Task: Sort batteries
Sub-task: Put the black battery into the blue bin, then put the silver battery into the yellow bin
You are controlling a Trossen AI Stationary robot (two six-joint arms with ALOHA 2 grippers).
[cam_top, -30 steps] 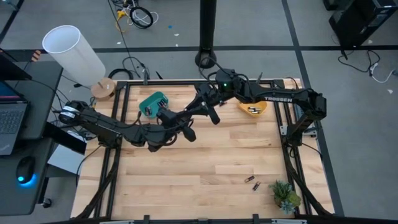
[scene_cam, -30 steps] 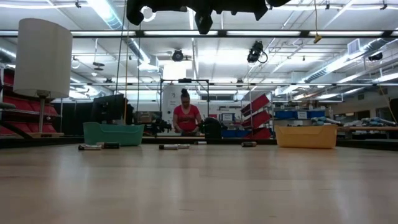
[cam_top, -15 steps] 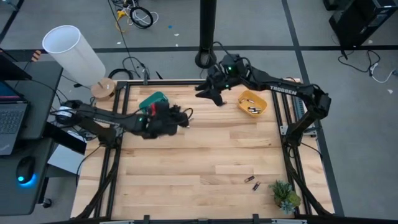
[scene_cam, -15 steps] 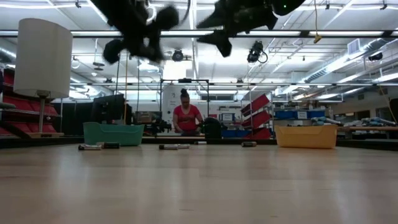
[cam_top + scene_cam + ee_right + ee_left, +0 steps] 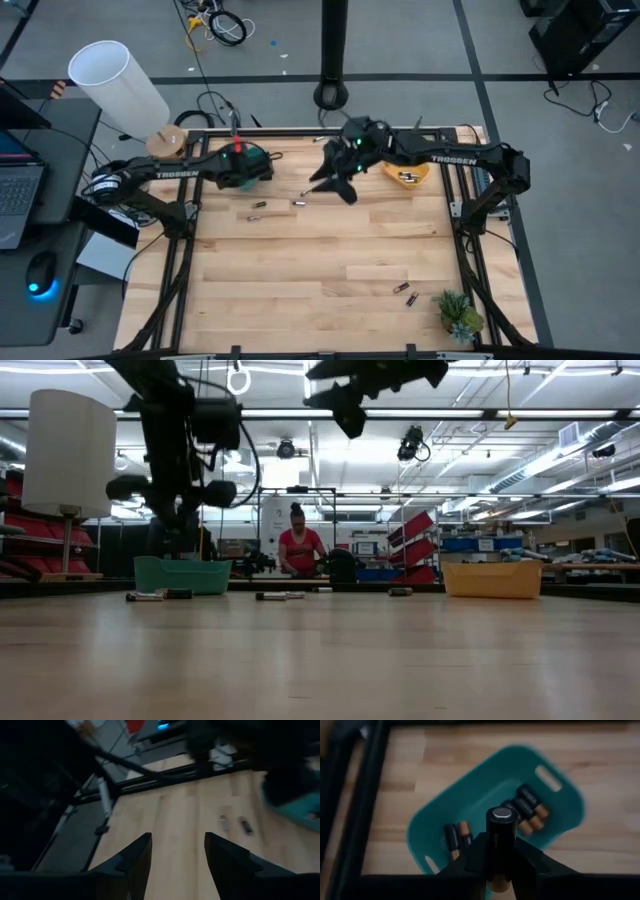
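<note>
My left gripper (image 5: 246, 170) hangs over the teal bin (image 5: 250, 160) at the far left, shut on a dark battery (image 5: 500, 827) with a silvery end. Several batteries (image 5: 527, 807) lie in the teal bin (image 5: 470, 810). My right gripper (image 5: 330, 186) hovers open and holds nothing, between the teal bin and the orange bin (image 5: 408, 170). In the right wrist view my right gripper (image 5: 175, 860) looks down on two batteries (image 5: 234, 824). These two batteries (image 5: 278, 204) lie flat on the table. My left gripper pinches the battery's dark sides (image 5: 499, 862) between its two fingers (image 5: 479, 857). It comes from above, slanting down toward the bin. The battery is lifted clear over the bin. Its silvery end (image 5: 501, 814) faces the wrist camera.
Two more batteries (image 5: 407, 293) lie near the front right, beside a small plant (image 5: 458, 314). The orange bin holds some batteries (image 5: 407, 177). A white lamp (image 5: 120, 85) stands off the far-left corner. A person (image 5: 299, 550) is in the room beyond the table.
My left gripper has carried the battery from the table's middle toward the far-left corner, over the teal bin, and has tipped downward. My right gripper has swung toward the far edge and come back.
</note>
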